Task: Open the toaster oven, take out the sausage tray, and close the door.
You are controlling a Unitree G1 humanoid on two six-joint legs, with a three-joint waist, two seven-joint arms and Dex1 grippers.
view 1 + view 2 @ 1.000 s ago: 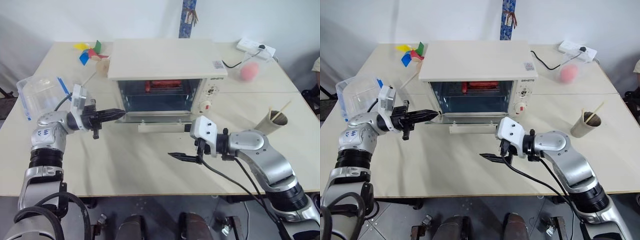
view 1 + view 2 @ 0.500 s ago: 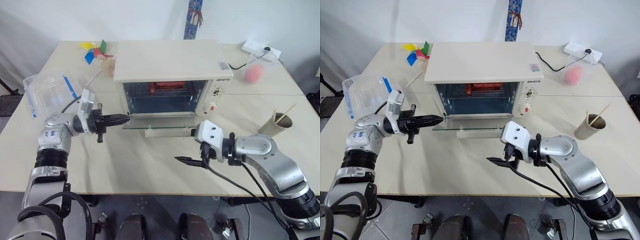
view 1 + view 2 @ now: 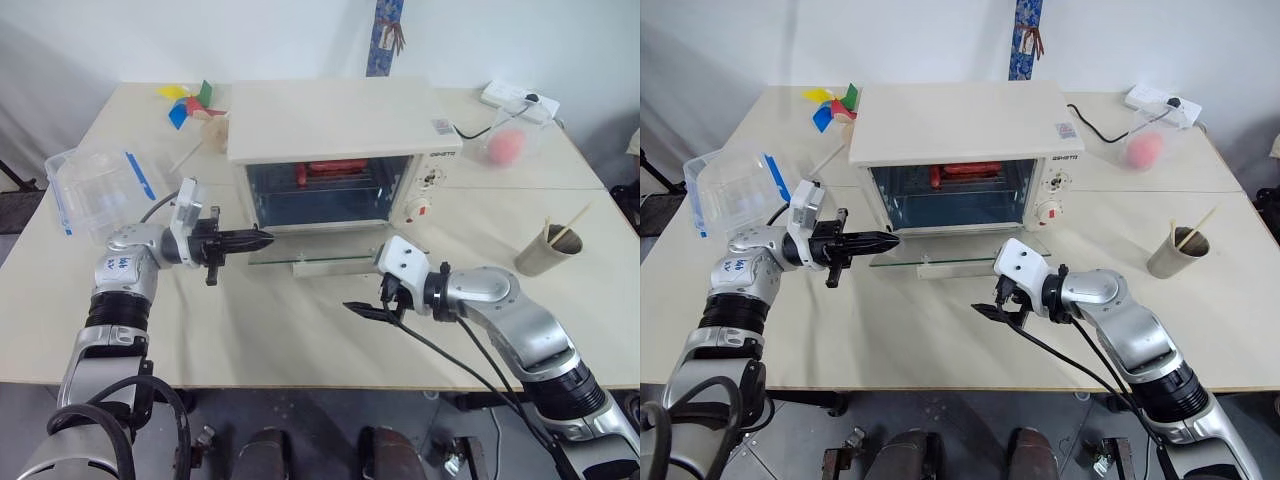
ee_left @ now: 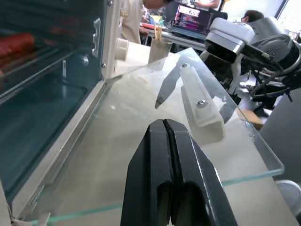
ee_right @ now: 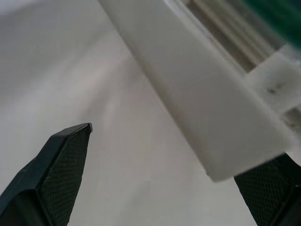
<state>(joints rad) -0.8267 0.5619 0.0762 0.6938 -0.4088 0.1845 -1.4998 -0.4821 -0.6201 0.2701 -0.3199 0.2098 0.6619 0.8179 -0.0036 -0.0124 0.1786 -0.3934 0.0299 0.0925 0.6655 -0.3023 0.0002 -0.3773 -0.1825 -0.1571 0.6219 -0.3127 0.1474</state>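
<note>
Your oven (image 3: 335, 125) is a boxy cream metal case on the table (image 3: 290, 330), its glass door (image 3: 320, 257) folded partway down. Inside, you have a silver tray (image 3: 335, 170) with red sausages. Left gripper (image 3: 268, 239): black fingers pressed together over the glass; right gripper (image 3: 366, 311): spread wide by the handle.

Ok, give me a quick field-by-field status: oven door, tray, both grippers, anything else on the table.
door: folded partway down, toaster oven open
sausage tray: inside, on the rack, red sausages on it
left gripper: shut, empty, tip at the door's left edge
right gripper: open, empty, just in front of the door handle
other items: clear plastic box, paper cup, pinwheel, power strip
</note>
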